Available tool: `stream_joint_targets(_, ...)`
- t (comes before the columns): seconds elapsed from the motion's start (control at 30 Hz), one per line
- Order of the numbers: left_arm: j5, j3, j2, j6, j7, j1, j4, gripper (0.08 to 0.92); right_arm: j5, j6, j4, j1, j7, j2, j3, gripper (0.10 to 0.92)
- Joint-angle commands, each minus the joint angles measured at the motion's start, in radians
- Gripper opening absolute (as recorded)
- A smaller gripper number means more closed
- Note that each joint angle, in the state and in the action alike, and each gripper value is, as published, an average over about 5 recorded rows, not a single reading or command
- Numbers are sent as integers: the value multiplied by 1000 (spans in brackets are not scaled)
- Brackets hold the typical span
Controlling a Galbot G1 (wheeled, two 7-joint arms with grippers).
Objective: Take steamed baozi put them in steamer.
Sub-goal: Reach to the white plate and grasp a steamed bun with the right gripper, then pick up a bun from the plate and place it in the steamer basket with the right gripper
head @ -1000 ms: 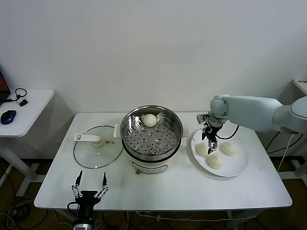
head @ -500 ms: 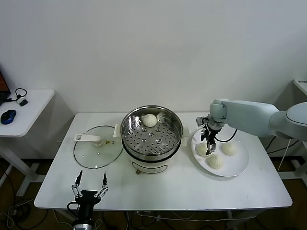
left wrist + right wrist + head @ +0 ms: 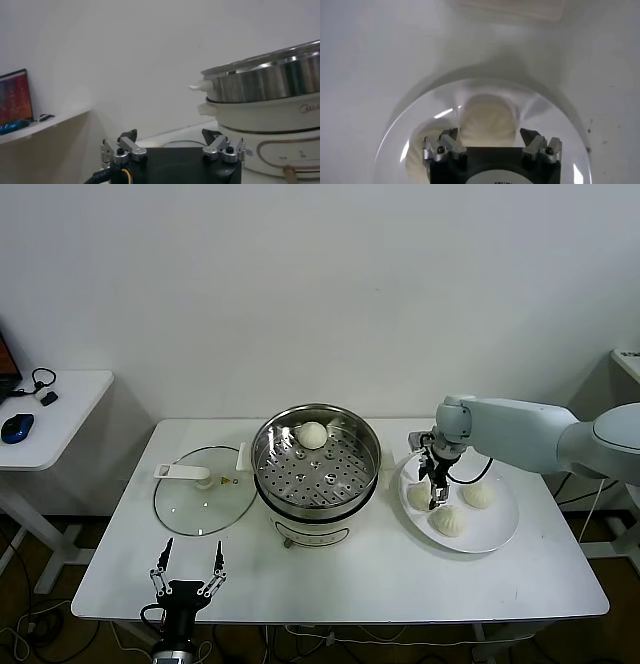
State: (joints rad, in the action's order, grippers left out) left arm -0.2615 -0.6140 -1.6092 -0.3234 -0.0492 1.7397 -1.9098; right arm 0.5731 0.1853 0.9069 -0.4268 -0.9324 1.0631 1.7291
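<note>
The steamer (image 3: 316, 484), a shiny steel pot on a white cooker base, stands mid-table with one baozi (image 3: 313, 435) on its perforated tray at the far side. It also shows in the left wrist view (image 3: 270, 75). Three baozi lie on the white plate (image 3: 497, 529) to its right: one nearest the steamer (image 3: 419, 497), one farther right (image 3: 479, 494), one in front (image 3: 448, 521). My right gripper (image 3: 436, 492) is open, low over the baozi nearest the steamer. In the right wrist view this baozi (image 3: 487, 120) sits between the open jaws of the right gripper (image 3: 490, 136). My left gripper (image 3: 186, 574) is open and empty above the table's front-left part.
A glass lid with a white handle (image 3: 205, 489) lies flat left of the steamer. A side table (image 3: 60, 409) with a blue mouse (image 3: 17, 427) stands at far left. A second baozi (image 3: 417, 155) shows beside the right gripper in the right wrist view.
My right gripper has sunk a little toward the plate, over the baozi nearest the steamer. The left arm has not moved.
</note>
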Motion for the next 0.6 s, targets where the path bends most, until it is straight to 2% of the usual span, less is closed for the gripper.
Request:
stream_joint_targets(0.03, 1, -1, -49, -1, 0, 0, 0, 823, -5, 1, -3, 4, 4, 0, -3, 765)
stream_joint_targets(0.37, 1, -3, -49, -3, -2, 1, -6, 823, -2, 8, 18, -11, 12, -10, -4, 577)
stream_joint_targets(0.6, 0, -4, -49, -3, -2, 2, -10, 823, 25, 3, 111, -151, -8, -50, 54, 560)
